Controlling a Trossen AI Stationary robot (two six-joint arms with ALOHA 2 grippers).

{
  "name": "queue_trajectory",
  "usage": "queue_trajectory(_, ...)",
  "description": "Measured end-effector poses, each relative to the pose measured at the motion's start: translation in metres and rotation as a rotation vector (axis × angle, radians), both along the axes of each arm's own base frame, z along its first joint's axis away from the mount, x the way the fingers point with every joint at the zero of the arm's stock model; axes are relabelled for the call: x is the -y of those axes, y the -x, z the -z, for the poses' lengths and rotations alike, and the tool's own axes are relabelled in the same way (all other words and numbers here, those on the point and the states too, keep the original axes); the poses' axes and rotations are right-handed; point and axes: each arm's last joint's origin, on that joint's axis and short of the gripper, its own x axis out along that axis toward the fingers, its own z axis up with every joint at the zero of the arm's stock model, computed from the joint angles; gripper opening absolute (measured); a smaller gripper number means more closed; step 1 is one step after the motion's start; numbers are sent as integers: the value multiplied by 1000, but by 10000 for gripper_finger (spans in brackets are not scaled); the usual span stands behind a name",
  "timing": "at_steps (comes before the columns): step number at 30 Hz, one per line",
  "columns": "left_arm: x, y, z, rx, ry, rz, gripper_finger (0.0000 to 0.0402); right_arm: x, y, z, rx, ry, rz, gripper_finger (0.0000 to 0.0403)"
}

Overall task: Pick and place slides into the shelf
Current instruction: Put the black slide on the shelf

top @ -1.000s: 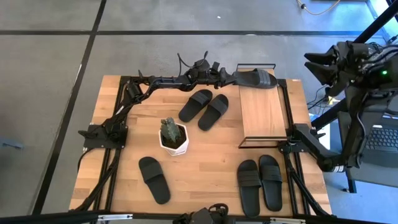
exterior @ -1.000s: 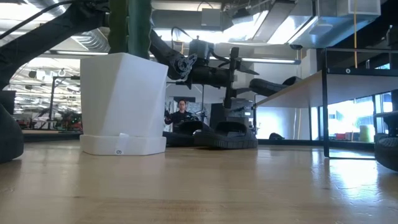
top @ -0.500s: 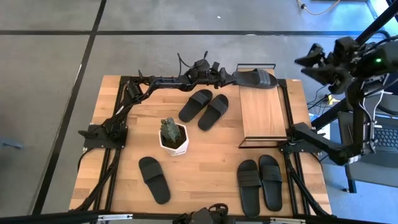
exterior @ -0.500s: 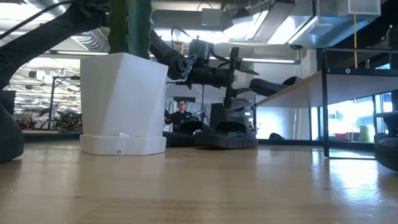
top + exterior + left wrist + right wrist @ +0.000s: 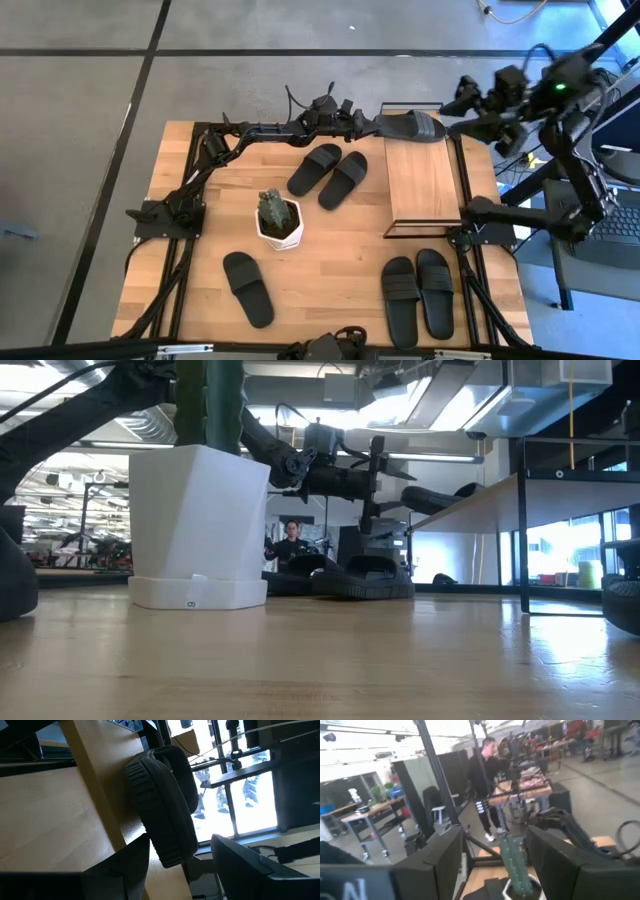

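The biggest change was in the right arm: a second earlier its right gripper hung high off the table's right edge, and it had since swung inward toward the far end of the shelf, fingers spread and empty. That looked like a move to help or to clear a path. The left arm had not shifted at all; the left gripper remained stretched along the table's far edge, part open around one slide that lay on the far end of the shelf's board. The placement seemed nearly finished, the slide already loose. The other five slides rested on the table as before, around the cactus pot.
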Motion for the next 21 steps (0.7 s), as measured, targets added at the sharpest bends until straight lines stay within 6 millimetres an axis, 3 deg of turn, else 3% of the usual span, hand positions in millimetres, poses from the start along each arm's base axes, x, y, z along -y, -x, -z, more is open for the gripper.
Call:
queue_trajectory(10,0,0,0,0,0,0,201,6,-64,29,-174,-17,165,220)
queue_trajectory(21,0,0,0,0,0,5,201,21,-117,91,-656,-77,464,220)
